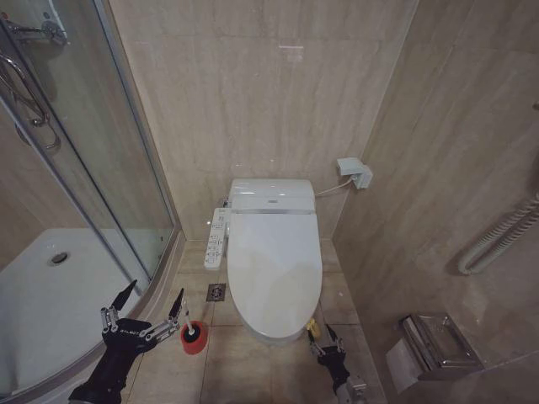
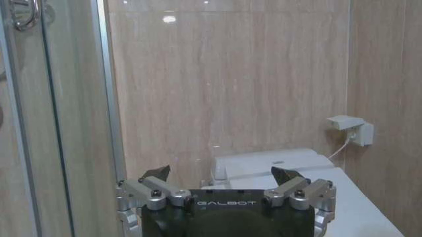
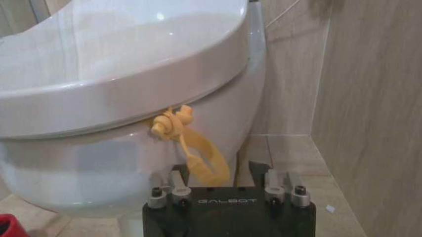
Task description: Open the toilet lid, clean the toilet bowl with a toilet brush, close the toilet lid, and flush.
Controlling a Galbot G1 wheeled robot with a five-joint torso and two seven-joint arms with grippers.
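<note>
A tiled bathroom floor seen from above, my two arms reaching in from the near edge.

At the far left, the curved glass shower enclosure (image 1: 84,194) rises over its white tray. Just beside its curved kerb, my left pincer (image 1: 143,307) hangs above the floor with its black fingers spread wide, grasping nothing. Immediately to its right, on the floor tiles, stands the small red round cup holder (image 1: 194,337) with the dark bristle head of the toilet brush (image 1: 192,332) seated in it; the handle is too small to make out.

In the centre, the large white glossy oval toilet lid (image 1: 274,269) lies shut over the toilet bowl (image 3: 86,168), whose white ceramic front bulges out beneath the rim. The lid's long axis runs from the tank at the back wall toward me, its rounded front edge nearest my arms.

Right of the front edge, low near the floor, sits my right pincer (image 1: 324,341). I judge it released: its fingers stand apart, closed on nothing. A yellow ribbon tag (image 3: 191,148) hangs from the seam under the lid's front rim, directly ahead of and slightly above this pincer, trailing down between its fingers.

My right arm is far nearer that front rim than my left, so lifting the lid looks to be its job, the tag or rim lying up and forward from it.
</note>
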